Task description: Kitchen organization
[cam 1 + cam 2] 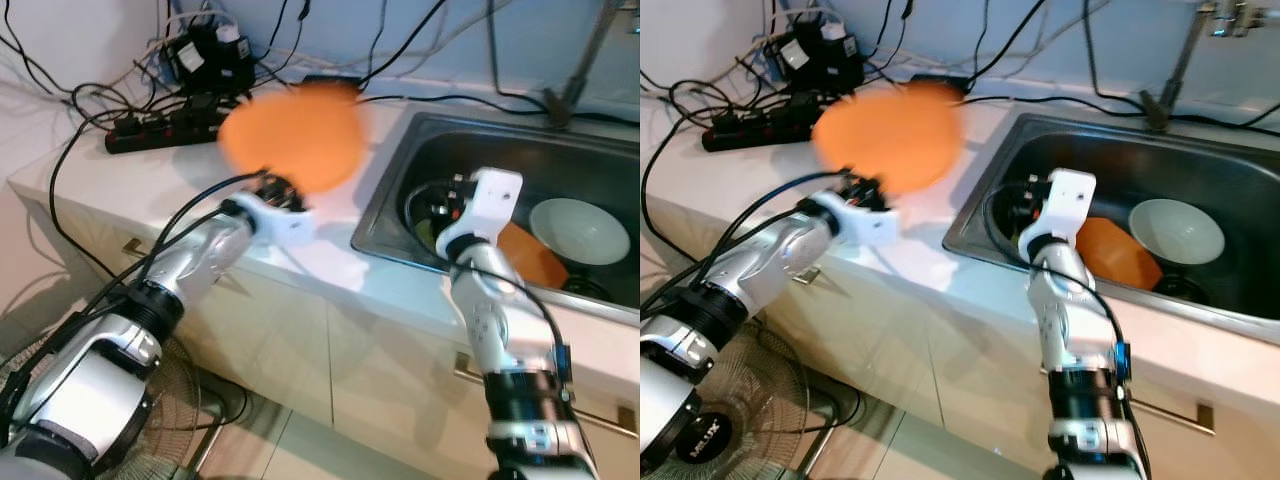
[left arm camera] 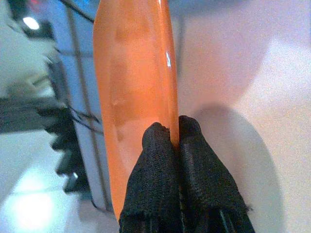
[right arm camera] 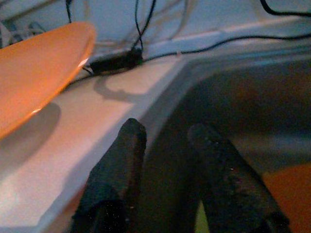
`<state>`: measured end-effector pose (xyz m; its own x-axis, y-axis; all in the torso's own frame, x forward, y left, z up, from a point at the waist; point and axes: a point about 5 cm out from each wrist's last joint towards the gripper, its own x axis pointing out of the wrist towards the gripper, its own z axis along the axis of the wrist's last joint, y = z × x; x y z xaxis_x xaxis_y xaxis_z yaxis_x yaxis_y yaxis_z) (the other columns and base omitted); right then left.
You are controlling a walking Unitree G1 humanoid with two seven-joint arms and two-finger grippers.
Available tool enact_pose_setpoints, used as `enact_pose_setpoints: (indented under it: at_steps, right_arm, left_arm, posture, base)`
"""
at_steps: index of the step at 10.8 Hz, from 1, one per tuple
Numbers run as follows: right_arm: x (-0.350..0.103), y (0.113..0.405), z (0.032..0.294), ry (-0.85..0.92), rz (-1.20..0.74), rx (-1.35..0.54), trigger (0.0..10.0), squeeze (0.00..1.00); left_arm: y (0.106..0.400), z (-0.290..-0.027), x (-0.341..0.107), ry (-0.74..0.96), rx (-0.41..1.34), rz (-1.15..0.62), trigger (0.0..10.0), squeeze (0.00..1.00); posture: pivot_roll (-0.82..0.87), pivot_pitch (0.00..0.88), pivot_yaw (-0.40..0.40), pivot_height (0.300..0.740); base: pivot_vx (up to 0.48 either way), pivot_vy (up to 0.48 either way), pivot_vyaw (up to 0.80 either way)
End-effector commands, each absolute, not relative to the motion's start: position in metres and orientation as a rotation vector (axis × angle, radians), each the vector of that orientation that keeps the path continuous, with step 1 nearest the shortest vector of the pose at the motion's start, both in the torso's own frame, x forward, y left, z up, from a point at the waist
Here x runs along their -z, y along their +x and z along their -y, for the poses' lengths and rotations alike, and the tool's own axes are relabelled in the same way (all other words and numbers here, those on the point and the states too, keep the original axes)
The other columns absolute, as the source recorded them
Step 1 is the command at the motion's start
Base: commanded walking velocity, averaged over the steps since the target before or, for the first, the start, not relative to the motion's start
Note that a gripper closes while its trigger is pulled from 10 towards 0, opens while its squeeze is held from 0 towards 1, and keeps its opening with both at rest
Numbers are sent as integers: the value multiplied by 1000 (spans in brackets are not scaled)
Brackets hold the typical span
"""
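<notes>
Orange plate [image 1: 295,135], blurred in the head views, is raised above the white counter [image 1: 130,175], clear of the surface, with its rim pinched between the two black fingers [image 2: 155,174] of the left gripper [image 2: 174,133]. Those fingers are closed tight on the plate's edge, one on each face, and the plate extends away from the fingertips and casts a shadow on the counter below. Beyond the plate, toward the wall, lie a black power strip [image 1: 165,130] and a tangle of black cables [image 1: 90,95].

The right gripper [image 3: 167,133] is over the near left corner of the steel sink [image 1: 400,165], to the right of the plate and apart from it. Its two fingers are spread with a gap between them and nothing is held. Just past this gripper, inside the sink, sit a second orange plate [image 1: 530,255] and a white bowl [image 1: 578,230]; the bowl seems to rest just beside the orange plate. A faucet [image 1: 575,70] rises behind the sink. Below the counter edge are pale cabinet fronts [image 1: 300,340], and a fan [image 1: 180,400] stands on the floor near the left arm.
</notes>
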<state>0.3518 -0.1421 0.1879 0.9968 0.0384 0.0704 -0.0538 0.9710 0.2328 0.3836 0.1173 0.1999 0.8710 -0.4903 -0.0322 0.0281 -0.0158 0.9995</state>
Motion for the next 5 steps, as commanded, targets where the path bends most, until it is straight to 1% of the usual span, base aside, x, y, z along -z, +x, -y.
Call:
enact_pose_setpoints:
  at_steps: [1, 2, 5]
  right_arm:
    - [-196, 355, 143, 266, 88, -63, 10000, 1000]
    - [-204, 358, 143, 290, 107, -76, 10000, 1000]
    - [-219, 362, 142, 394, 133, -127, 10000, 1000]
  left_arm:
    - [379, -110, -207, 1505, 404, 459, 7569, 0]
    - [374, -105, -201, 1493, 423, 472, 10000, 0]
    - [368, -103, -195, 1493, 442, 468, 10000, 0]
  posture:
    - [121, 22, 61, 740]
    - [123, 16, 58, 740]
    - [127, 0, 51, 740]
  base:
    - [0, 0, 0]
    - [0, 0, 0]
    - [0, 0, 0]
